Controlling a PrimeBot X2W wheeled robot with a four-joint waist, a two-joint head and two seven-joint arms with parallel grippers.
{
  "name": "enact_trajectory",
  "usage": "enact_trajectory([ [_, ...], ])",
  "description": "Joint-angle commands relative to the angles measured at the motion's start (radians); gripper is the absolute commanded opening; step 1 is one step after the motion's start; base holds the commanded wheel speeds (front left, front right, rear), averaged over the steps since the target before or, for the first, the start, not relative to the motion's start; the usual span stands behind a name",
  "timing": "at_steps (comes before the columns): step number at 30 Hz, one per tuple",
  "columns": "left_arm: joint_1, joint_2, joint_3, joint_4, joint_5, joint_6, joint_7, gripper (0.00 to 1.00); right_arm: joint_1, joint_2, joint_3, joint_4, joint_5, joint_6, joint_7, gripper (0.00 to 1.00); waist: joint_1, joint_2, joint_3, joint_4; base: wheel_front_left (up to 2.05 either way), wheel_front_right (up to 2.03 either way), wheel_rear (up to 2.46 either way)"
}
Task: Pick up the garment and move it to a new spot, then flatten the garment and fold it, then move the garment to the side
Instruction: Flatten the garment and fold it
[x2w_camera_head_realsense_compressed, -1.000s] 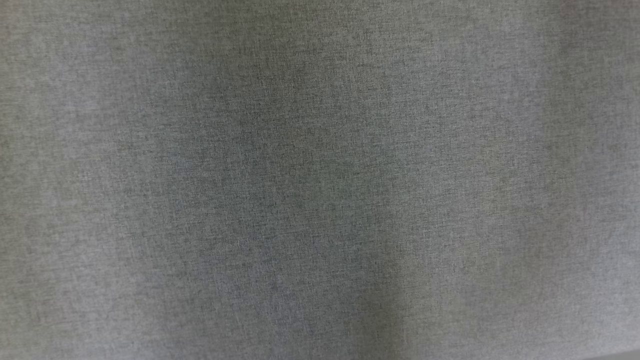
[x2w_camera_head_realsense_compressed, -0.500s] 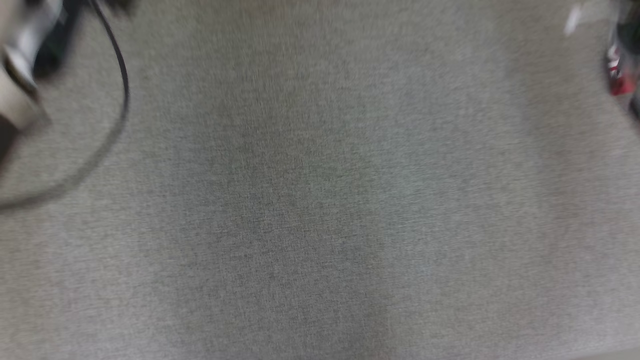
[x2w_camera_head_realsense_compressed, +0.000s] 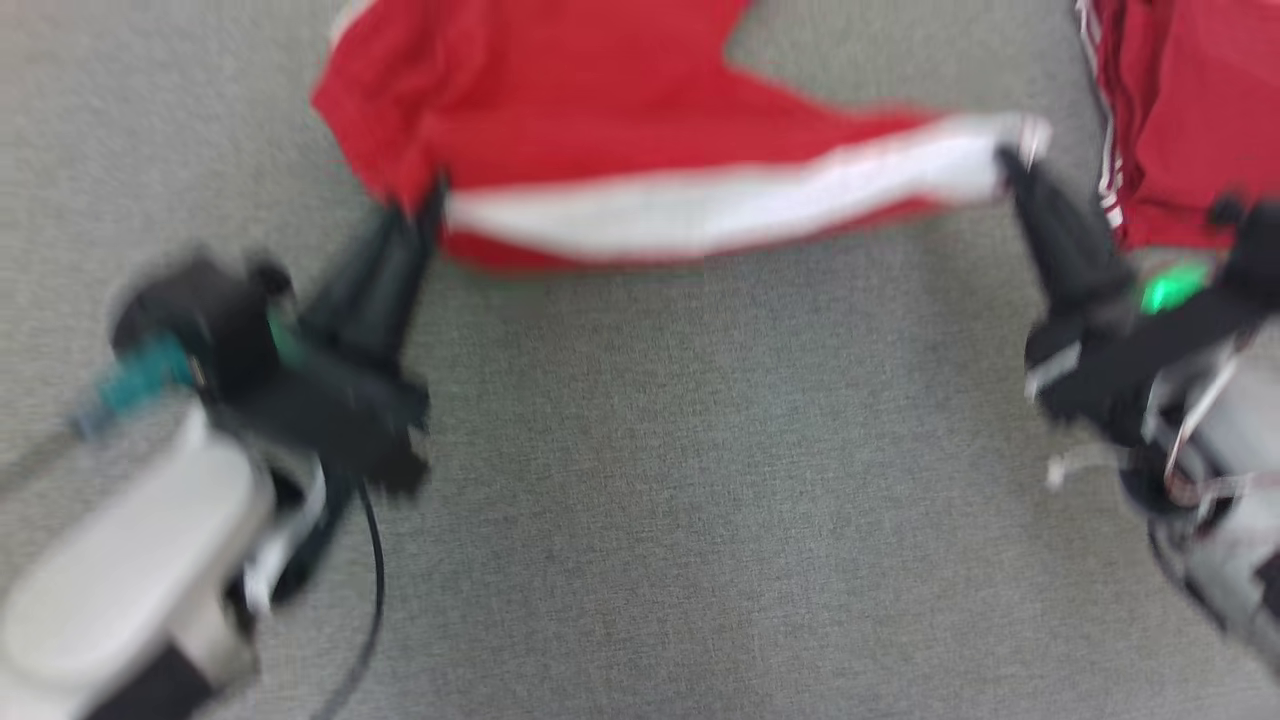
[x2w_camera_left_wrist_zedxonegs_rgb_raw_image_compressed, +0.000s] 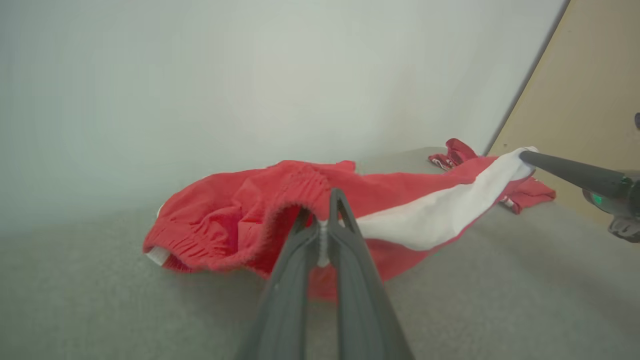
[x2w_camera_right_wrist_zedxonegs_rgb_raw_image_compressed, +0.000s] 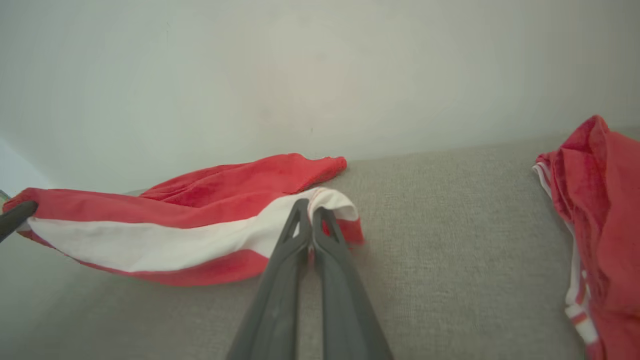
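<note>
Two arms (x2w_camera_head_realsense_compressed: 130, 570) reach forward, fingers (x2w_camera_head_realsense_compressed: 375, 285) pinching garment (x2w_camera_head_realsense_compressed: 600, 120) (stretched between)

Motion blur smears the whole head view. The red fabric garment with a broad white stripe (x2w_camera_head_realsense_compressed: 620, 130) runs off its top edge, and a second red, thin-striped garment (x2w_camera_head_realsense_compressed: 1185, 100) is cut by the right edge.

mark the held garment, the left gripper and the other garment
held garment (x2w_camera_head_realsense_compressed: 720, 212), head view, white stripe
left gripper (x2w_camera_left_wrist_zedxonegs_rgb_raw_image_compressed: 320, 207), left wrist view, between fingertips
other garment (x2w_camera_right_wrist_zedxonegs_rgb_raw_image_compressed: 605, 200), right wrist view, red fold
</note>
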Motion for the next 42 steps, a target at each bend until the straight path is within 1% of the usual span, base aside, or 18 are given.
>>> enact_trajectory([
  [1,0.079,0.007,0.011,-0.020,0.028,0.007,-0.003,0.00,0.063,-0.004,-0.008,-0.019,-0.005,-0.003,-0.001,0.00,0.0004,0.0002,-0.053,0.006,0.00,0.00,0.00],
  [3,0.158,0.002,0.020,-0.042,0.042,0.004,-0.003,0.00,0.131,-0.017,-0.007,-0.039,-0.017,-0.003,-0.001,0.00,0.0004,0.0002,-0.075,0.009,0.00,0.00,0.00],
  [8,0.332,-0.014,0.046,-0.057,0.073,-0.008,-0.003,0.00,0.287,-0.020,-0.025,-0.070,-0.008,-0.003,-0.001,0.00,0.0004,0.0002,-0.121,0.019,0.00,0.00,0.00],
  [15,0.518,-0.065,0.072,-0.034,0.128,-0.034,-0.003,0.00,0.476,-0.015,-0.044,-0.093,-0.016,-0.003,-0.001,0.00,0.0004,0.0002,-0.186,0.038,0.00,0.00,0.00],
  [17,0.541,-0.073,0.079,-0.031,0.133,-0.037,-0.003,0.00,0.503,-0.020,-0.046,-0.097,-0.020,-0.003,-0.001,0.00,0.0004,0.0002,-0.196,0.043,0.00,0.00,0.00],
  [24,0.692,-0.108,0.146,-0.017,0.175,-0.071,-0.003,0.00,0.689,-0.024,-0.069,-0.152,-0.026,-0.003,0.011,0.00,0.0004,0.0002,-0.257,0.059,0.00,0.00,0.00],
  [28,0.763,-0.122,0.181,-0.017,0.193,-0.086,-0.003,0.00,0.783,-0.023,-0.114,-0.194,-0.033,-0.003,0.023,0.00,0.0004,0.0002,-0.283,0.066,0.00,0.00,0.00],
  [30,0.784,-0.134,0.196,-0.023,0.205,-0.087,-0.003,0.00,0.820,-0.015,-0.158,-0.210,-0.031,-0.003,0.018,0.00,0.0004,0.0002,-0.287,0.073,0.00,0.00,0.00],
  [33,0.796,-0.150,0.208,-0.026,0.227,-0.093,-0.003,0.00,0.852,-0.001,-0.223,-0.230,-0.043,-0.003,0.024,0.00,0.0004,0.0002,-0.289,0.083,0.00,0.00,0.00],
  [36,0.787,-0.169,0.213,-0.030,0.248,-0.104,-0.003,0.00,0.854,0.008,-0.263,-0.254,-0.068,-0.003,0.052,0.00,0.0004,0.0002,-0.293,0.091,0.00,0.00,0.00],
  [39,0.762,-0.189,0.220,-0.035,0.271,-0.122,-0.003,0.00,0.819,0.023,-0.307,-0.275,-0.086,-0.003,0.080,0.00,0.0004,0.0002,-0.293,0.102,0.00,0.00,0.00],
  [42,0.732,-0.209,0.242,-0.040,0.291,-0.131,-0.003,0.00,0.762,0.031,-0.347,-0.284,-0.110,-0.003,0.105,0.00,0.0004,0.0002,-0.286,0.115,0.00,0.00,0.00],
])
